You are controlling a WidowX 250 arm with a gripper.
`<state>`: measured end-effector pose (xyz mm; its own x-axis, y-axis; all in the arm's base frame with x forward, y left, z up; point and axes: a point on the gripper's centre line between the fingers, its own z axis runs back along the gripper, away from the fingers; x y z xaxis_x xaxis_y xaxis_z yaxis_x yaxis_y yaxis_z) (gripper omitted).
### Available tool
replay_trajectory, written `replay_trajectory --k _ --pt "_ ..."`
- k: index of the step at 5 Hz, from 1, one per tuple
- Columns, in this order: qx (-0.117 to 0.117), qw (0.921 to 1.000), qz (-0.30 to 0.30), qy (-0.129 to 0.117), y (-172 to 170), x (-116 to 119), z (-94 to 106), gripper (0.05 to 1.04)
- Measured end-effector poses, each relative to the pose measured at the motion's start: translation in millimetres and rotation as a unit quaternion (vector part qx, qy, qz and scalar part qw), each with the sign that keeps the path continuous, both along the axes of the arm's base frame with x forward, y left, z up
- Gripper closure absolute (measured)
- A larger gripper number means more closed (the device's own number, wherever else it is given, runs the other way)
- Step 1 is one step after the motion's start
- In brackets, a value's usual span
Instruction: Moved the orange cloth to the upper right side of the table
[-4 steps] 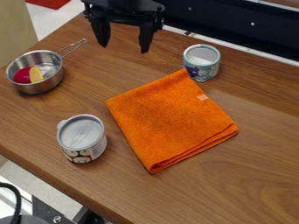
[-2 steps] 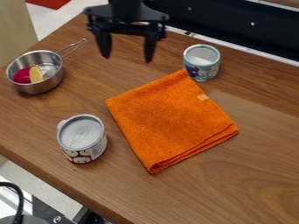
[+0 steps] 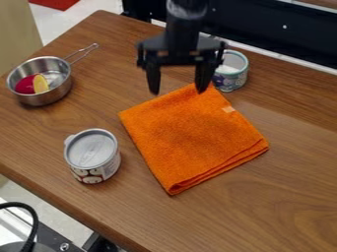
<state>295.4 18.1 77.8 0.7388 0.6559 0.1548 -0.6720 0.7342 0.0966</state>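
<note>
One folded orange cloth [image 3: 191, 138] lies flat, its far corner near one tip of the widely parted, empty jaws.

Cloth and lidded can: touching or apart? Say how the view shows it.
Apart. The camera view shows bare table between the cloth and the lidded can.

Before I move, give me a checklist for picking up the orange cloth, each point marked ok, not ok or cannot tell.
1. Gripper open: ok, fingers apart.
2. Gripper empty: ok, nothing between the fingers.
3. Orange cloth free to lift: ok, nothing rests on it.
4. Lidded can off the cloth: ok, bare wood lies between.
5. Gripper clear of the teal-rimmed can: cannot tell, they overlap in view.
6. Fingertip height over cloth: cannot tell.
</note>
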Motion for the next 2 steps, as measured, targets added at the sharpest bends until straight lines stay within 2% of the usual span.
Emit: replay_trajectory --k 1,2 --pt "-0.010 0.9980 0.055 -0.029 -3.1 5.5 -16.3 0.380" --pt "-0.005 0.9973 0.065 -0.033 -11.1 5.7 -33.3 0.671"
